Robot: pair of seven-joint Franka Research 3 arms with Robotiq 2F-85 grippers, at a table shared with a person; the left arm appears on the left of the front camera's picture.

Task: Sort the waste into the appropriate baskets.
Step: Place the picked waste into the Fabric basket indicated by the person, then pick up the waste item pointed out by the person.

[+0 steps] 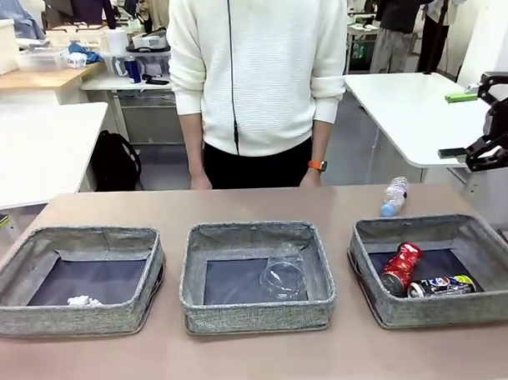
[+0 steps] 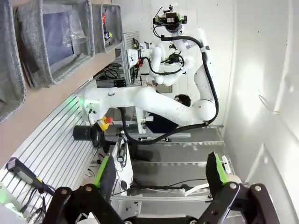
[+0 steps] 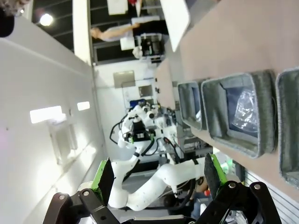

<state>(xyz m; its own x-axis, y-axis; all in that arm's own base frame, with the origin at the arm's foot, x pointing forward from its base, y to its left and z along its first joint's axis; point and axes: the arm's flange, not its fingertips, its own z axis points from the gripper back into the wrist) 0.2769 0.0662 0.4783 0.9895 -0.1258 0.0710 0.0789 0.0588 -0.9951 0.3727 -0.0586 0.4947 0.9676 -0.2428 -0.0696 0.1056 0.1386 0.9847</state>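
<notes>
Three grey woven baskets stand in a row on the table. The left basket [image 1: 75, 320] holds a crumpled white paper wad [image 1: 84, 301]. A clear plastic cup [image 1: 282, 279] lies in the middle basket [image 1: 257, 316], which also appears in the wrist views [image 2: 77, 58] [image 3: 261, 112]. In the right basket [image 1: 442, 313] lie a crushed red can [image 1: 401, 266] and a dark printed can [image 1: 441, 286]. A small clear bottle [image 1: 394, 196] lies on the table behind that basket. My right gripper [image 1: 478, 120] [image 3: 159, 177] hangs open, high above the table's right side. My left gripper [image 2: 161, 170] is open and holds nothing.
A person in a white sweater [image 1: 258, 65] stands at the far edge of the table, hands down by the edge. White tables stand behind on both sides. Bare tabletop [image 1: 260, 361] runs in front of the baskets.
</notes>
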